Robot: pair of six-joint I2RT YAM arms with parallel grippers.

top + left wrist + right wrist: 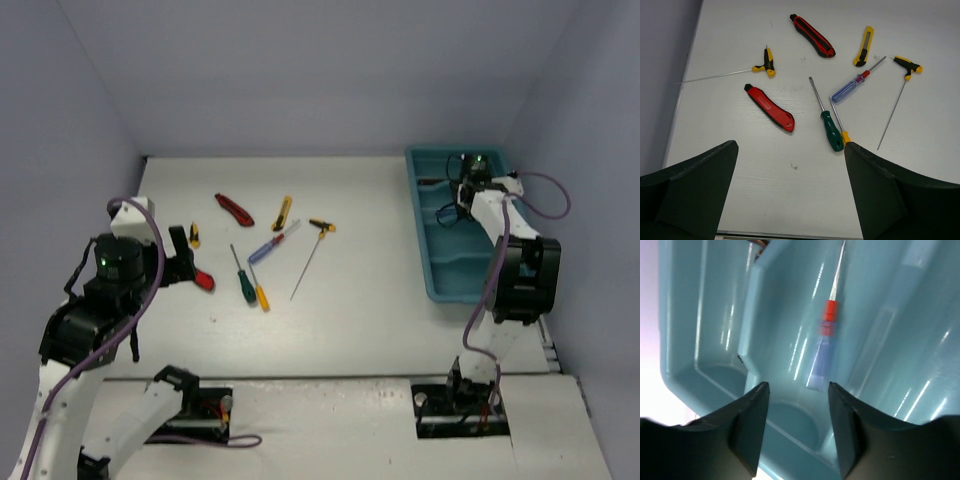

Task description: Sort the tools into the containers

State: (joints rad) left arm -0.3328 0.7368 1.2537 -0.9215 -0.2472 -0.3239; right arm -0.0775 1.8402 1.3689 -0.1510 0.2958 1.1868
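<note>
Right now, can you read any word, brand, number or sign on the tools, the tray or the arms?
No readable text anywhere.
Red utility knife, yellow utility knife, green screwdriver: no print legible, any marks too small.
Blue screwdriver in the teal tray: blurred, unreadable.

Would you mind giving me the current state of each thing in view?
left tool, open, empty, over the table
right tool, open, empty, above the teal tray
teal tray, flat on table
blue screwdriver in tray, ungripped, blurred
green screwdriver, lying on table
second blue screwdriver, lying on table
bright red knife, lying on table
dark red knife, lying on table
yellow knife, lying on table
</note>
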